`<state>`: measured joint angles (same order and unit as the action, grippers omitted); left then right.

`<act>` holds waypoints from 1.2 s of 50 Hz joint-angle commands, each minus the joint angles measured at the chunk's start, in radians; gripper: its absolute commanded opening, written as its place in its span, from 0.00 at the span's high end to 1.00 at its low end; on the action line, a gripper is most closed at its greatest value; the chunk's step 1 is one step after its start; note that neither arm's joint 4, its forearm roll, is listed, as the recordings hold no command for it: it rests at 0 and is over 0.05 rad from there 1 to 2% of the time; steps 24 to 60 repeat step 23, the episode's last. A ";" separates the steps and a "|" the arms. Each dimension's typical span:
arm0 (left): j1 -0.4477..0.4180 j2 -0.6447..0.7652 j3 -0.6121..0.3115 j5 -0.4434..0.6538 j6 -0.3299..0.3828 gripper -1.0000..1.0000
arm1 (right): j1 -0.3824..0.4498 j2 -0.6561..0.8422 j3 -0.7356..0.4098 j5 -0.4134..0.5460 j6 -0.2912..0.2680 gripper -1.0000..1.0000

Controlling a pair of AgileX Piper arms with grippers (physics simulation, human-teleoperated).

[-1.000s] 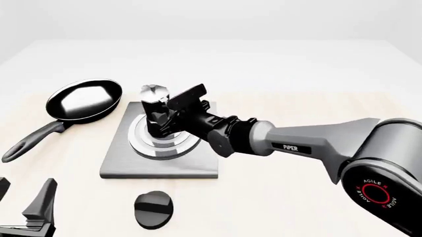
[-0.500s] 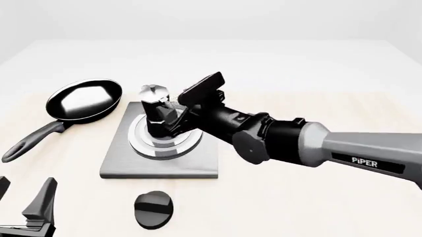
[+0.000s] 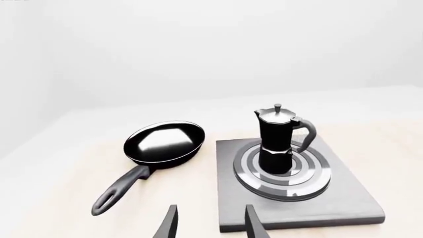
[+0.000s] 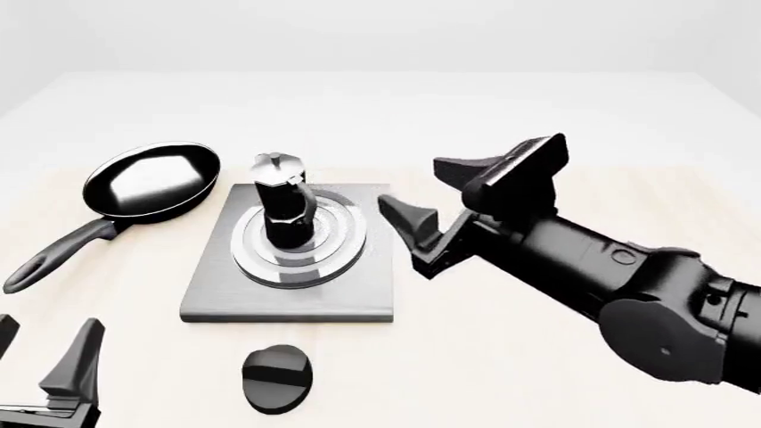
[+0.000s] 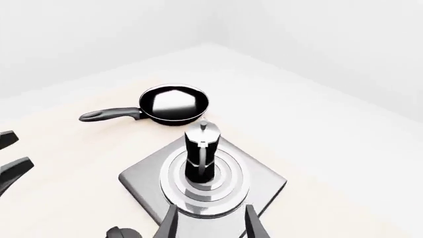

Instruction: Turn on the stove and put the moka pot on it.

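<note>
Front view: moka pot (image 4: 283, 207) stands upright on the stove (image 4: 291, 259) burner, placed as required; right gripper (image 4: 458, 192) spread apart, clear to its right; knob (image 4: 277, 377) near, untouched.
Left wrist view: left gripper (image 3: 210, 223) apart, idle.
Right wrist view: pot centred on rings.

Black-and-silver moka pot (image 4: 283, 209) upright on stove (image 4: 290, 290) burner rings; knob (image 4: 277, 378) nearby.

Right arm (image 4: 618, 276) glossy black, rounded joints; black wedge-fingered right gripper (image 4: 443, 187)
</note>
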<state>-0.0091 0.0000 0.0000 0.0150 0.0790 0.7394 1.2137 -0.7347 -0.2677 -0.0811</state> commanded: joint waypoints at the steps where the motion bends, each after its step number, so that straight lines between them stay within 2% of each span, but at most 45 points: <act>1: 0.000 0.000 0.000 -0.011 0.005 0.00 | -0.073 -0.227 0.191 0.007 0.034 0.00; 8: 0.001 0.000 0.000 -0.017 0.012 0.00 | -0.146 -0.353 0.272 0.028 0.057 0.00; 19: 0.010 0.000 0.000 -0.026 0.020 0.00 | -0.229 -0.576 0.462 0.039 0.028 0.00; 23: 0.006 0.000 0.000 -0.031 0.016 0.00 | -0.273 -0.687 0.543 0.055 0.038 0.00; 60: 0.006 0.000 0.000 -0.031 0.016 0.00 | -0.273 -0.687 0.543 0.055 0.038 0.00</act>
